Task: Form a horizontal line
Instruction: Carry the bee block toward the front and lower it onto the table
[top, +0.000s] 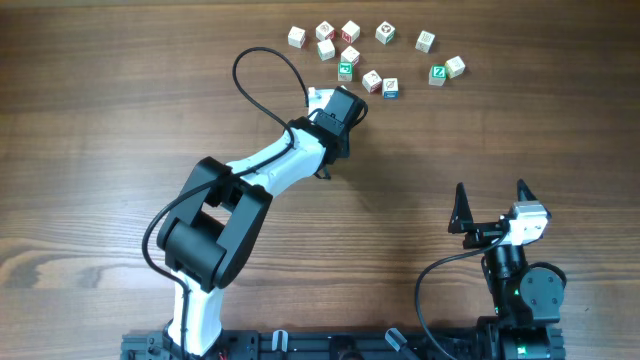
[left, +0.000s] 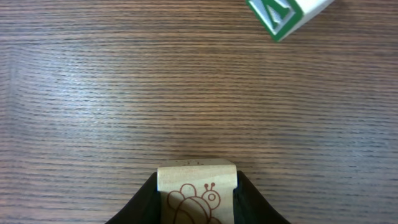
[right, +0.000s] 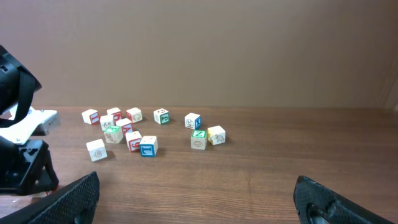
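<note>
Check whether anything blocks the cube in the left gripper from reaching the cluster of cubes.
Nothing visible does. The left gripper holds a red-printed cube with bare table ahead; the nearest cluster piece, a green-edged cube, sits ahead and to the right in the wrist view.

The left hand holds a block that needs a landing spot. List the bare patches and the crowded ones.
Bare table: the wide stretch left of the left arm, and the band between the cube cluster and the right hand. Before the held block, wood is bare up to a green-edged cube. Crowded: inside that cluster.
</note>
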